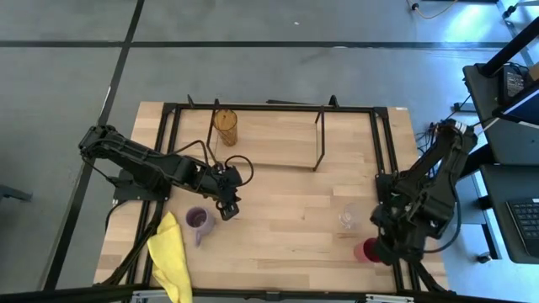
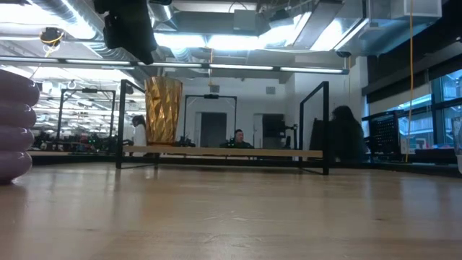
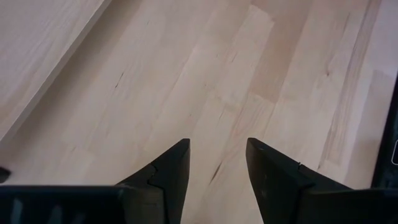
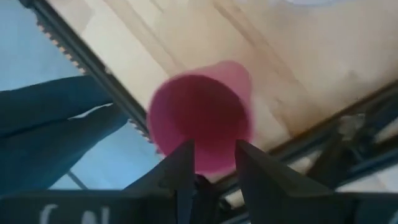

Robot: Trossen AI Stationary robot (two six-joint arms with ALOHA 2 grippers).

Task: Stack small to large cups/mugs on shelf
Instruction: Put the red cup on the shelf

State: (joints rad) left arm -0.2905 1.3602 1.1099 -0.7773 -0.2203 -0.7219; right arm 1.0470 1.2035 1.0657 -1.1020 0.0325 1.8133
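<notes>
While both arms hang over the table, the scene reads as follows.

Left fingers: the left gripper (image 3: 216, 158) has its two dark fingers (image 3: 174, 168) parted by a moderate gap, with only bare wood showing between them; nothing is held.
Left gripper place: in the high view the left gripper (image 1: 229, 206) points down at the table (image 1: 286, 210), just beside the mug and a little in front of the shelf.
Mug: the light purple mug (image 1: 199, 221) stands on the table close beside the left fingers, apart from them; its bulging side fills the edge of the low view (image 2: 14, 126).
Cloth: a yellow cloth (image 1: 171, 257) lies just past the mug, at the table's near edge.
Right fingers: the right gripper (image 4: 214, 158) has its fingers (image 4: 181, 168) narrowly parted above the red cup (image 4: 202, 115); they do not grip it.
Red cup: by the table's right edge under the right gripper (image 1: 389, 244), showing as a red spot (image 1: 368, 250).
Glass: the clear glass (image 1: 347, 219) stands just beside the right gripper.
Tumbler: the amber tumbler (image 1: 225, 127) stands upright on the shelf (image 1: 286, 143) at its left end, well apart from both grippers; the low view shows it on the board (image 2: 163, 110).
</notes>
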